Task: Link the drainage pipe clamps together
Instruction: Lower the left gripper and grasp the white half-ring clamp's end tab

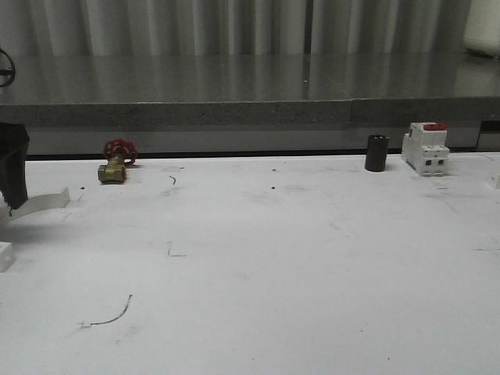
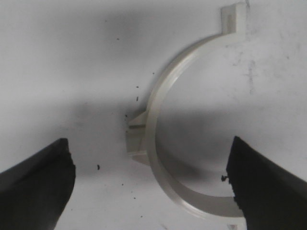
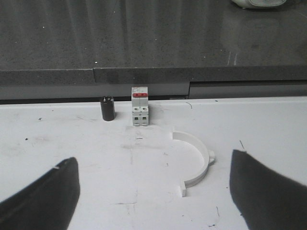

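Black jaws of the left gripper stand wide in the left wrist view, spread to either side of a white plastic half-ring clamp that lies flat on the white counter, its small outer lug pointing toward one jaw and its flat end tab at the far end of the arc. One jaw tip overlaps the lower end of the band while the other is well apart from it, so a close from here would, I judge, catch the ring off-centre and could skid or spin it on the smooth counter instead of seizing it. In the front view this clamp sits at the far left edge beside the dark left arm. The right gripper is likewise wide, holding nothing, looking over the second white half-ring clamp, which lies near the counter's right side with its open side turned away from the gripper's right jaw; a white blocky circuit breaker with a red switch and a short black cylinder stand behind it, well apart. A brass valve with a red handwheel stands at the back left. Both halves are far apart, so each must be carried inward; a thin curved band gripped across its arc may flex or twist, and the tabs could then meet misaligned and fail to latch.
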Tool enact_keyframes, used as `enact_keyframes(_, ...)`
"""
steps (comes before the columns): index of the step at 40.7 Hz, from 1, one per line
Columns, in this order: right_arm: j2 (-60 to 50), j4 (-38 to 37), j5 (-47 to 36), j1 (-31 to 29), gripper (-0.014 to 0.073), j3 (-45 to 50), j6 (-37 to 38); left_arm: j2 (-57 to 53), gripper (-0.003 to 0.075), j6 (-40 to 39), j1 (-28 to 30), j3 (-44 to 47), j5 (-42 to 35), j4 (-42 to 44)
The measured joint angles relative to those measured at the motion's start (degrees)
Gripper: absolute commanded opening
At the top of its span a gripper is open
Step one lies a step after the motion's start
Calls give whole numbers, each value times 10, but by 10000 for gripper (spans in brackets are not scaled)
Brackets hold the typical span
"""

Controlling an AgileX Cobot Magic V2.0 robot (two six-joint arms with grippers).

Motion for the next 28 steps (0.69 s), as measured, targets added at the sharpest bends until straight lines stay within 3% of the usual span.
enact_keyframes(17, 0, 0, 0, 0, 651, 0, 0, 42, 454, 39, 0, -4, 0, -14)
enact_keyframes(28, 0, 0, 0, 0, 651, 0, 0, 42, 268, 51, 0, -4, 0, -23)
